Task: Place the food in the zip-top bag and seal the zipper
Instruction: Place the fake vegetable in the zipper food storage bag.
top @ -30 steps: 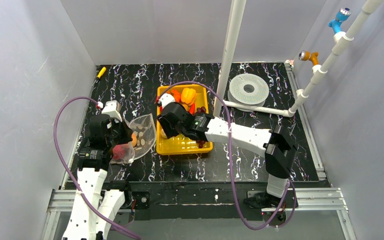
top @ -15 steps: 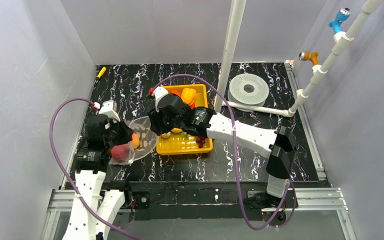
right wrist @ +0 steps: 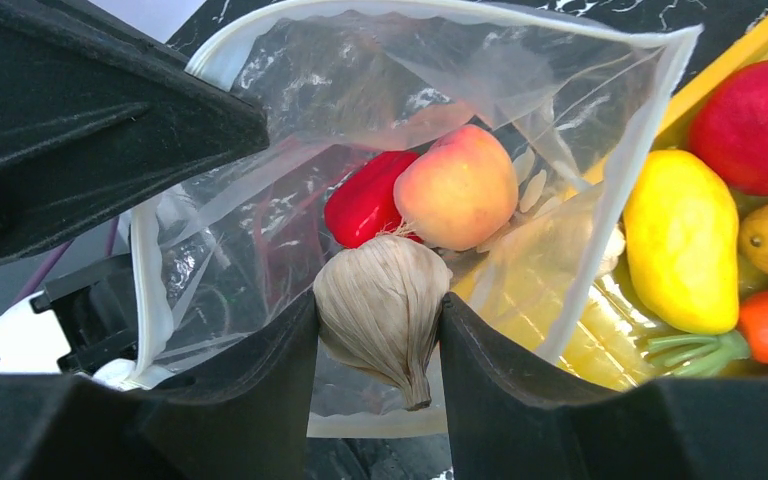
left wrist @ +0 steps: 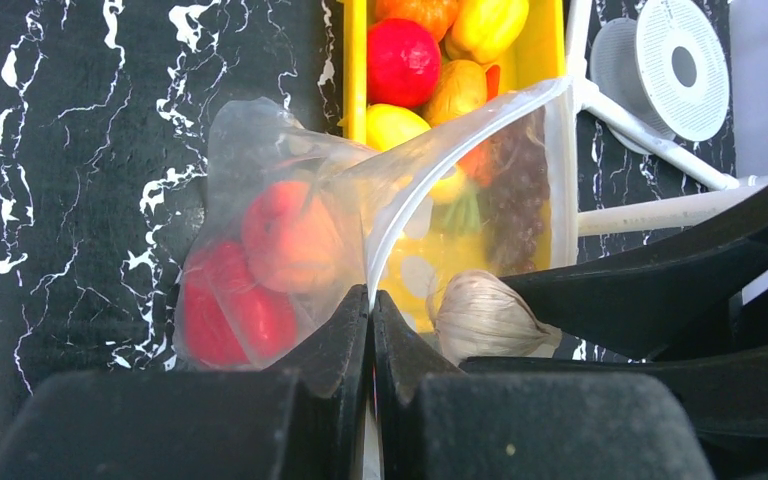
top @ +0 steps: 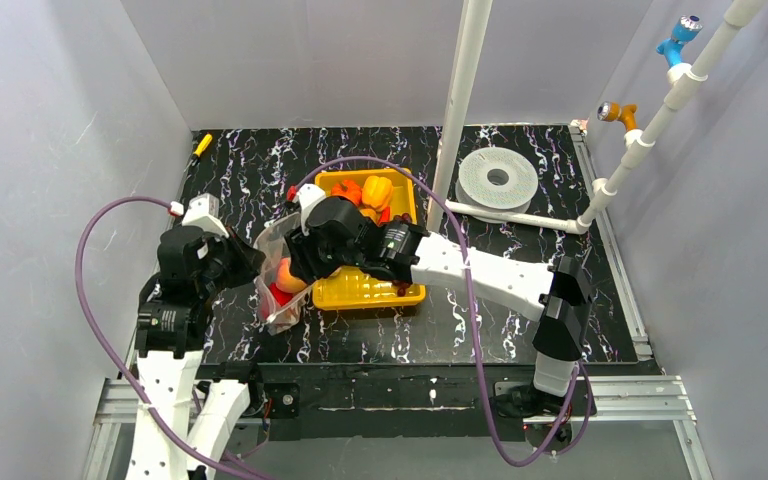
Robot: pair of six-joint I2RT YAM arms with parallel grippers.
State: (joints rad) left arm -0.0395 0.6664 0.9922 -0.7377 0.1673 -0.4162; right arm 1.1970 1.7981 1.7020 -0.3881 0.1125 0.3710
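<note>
The clear zip-top bag (top: 272,285) stands open between the arms, left of the yellow tray (top: 380,292). My left gripper (left wrist: 370,300) is shut on the bag's mouth edge by the zipper strip (left wrist: 430,170) and holds the mouth open; it shows in the top view (top: 243,262) too. My right gripper (right wrist: 380,310) is shut on a tan garlic bulb (right wrist: 380,300) at the bag's mouth (right wrist: 410,10). A peach (right wrist: 457,188) and a red pepper (right wrist: 365,198) lie inside the bag. A red fruit (right wrist: 755,125), a yellow fruit (right wrist: 680,240) and others remain in the tray.
A white PVC post (top: 465,90) rises just right of the tray, with a white pipe and a white spool (top: 498,178) to its right. A yellow marker (top: 202,144) lies at the far left corner. Grey walls close in the black marbled table (top: 260,170).
</note>
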